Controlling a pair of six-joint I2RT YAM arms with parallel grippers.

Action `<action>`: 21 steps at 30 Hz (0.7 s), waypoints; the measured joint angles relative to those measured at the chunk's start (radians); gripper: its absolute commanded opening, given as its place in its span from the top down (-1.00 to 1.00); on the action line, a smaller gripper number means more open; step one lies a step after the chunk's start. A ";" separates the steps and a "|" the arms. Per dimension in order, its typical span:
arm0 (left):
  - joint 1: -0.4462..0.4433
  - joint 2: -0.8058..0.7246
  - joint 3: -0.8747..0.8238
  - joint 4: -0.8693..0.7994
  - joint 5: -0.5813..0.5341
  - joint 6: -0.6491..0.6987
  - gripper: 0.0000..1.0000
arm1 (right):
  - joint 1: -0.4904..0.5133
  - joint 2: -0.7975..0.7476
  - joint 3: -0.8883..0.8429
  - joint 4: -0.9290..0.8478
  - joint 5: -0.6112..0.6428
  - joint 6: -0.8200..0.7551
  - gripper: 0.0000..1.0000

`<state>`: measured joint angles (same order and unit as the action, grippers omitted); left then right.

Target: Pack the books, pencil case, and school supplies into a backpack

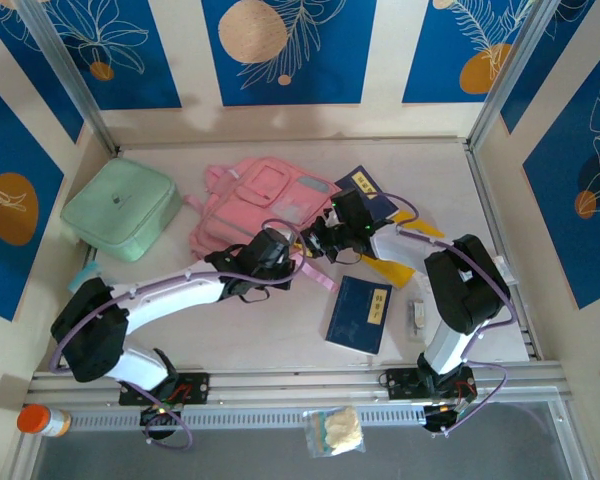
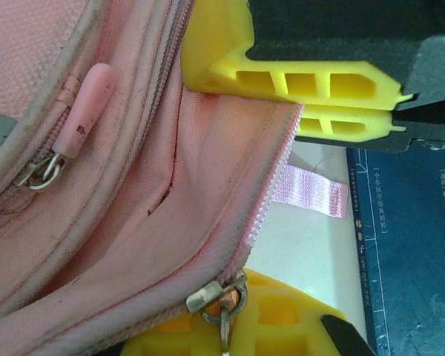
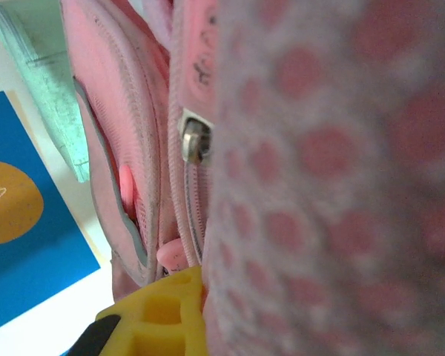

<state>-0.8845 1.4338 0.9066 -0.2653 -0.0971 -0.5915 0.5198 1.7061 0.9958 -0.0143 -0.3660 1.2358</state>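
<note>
Zip pull in left pincer, backpack edge in right pincer — crowded

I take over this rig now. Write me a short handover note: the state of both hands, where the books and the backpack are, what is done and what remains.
Left hand: shut on the backpack, at the zip edge by the slider.
Right hand: shut, apparently pinching the other edge of the same opening.
Books: one navy book lies flat on the table near the right arm; the second navy book and the yellow booklet lie partly under that arm.
Mint pouch: left of the backpack.
Done: the zip is partly open so far.
Left: all three books are outside and need packing.
</note>
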 measured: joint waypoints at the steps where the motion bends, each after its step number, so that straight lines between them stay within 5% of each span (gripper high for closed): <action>1: 0.000 -0.013 -0.007 0.000 0.000 0.000 1.00 | -0.003 0.000 0.005 -0.005 -0.010 -0.013 1.00; 16: 0.003 -0.288 -0.205 -0.067 -0.034 0.025 1.00 | -0.158 0.119 0.185 -0.195 -0.188 -0.266 1.00; 21: 0.003 -0.291 -0.210 -0.064 -0.026 0.025 1.00 | -0.159 0.156 0.214 -0.219 -0.188 -0.296 0.68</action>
<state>-0.8810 1.1423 0.6964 -0.3298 -0.1230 -0.5663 0.3603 1.8626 1.2102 -0.2337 -0.5537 0.9401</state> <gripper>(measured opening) 0.048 0.111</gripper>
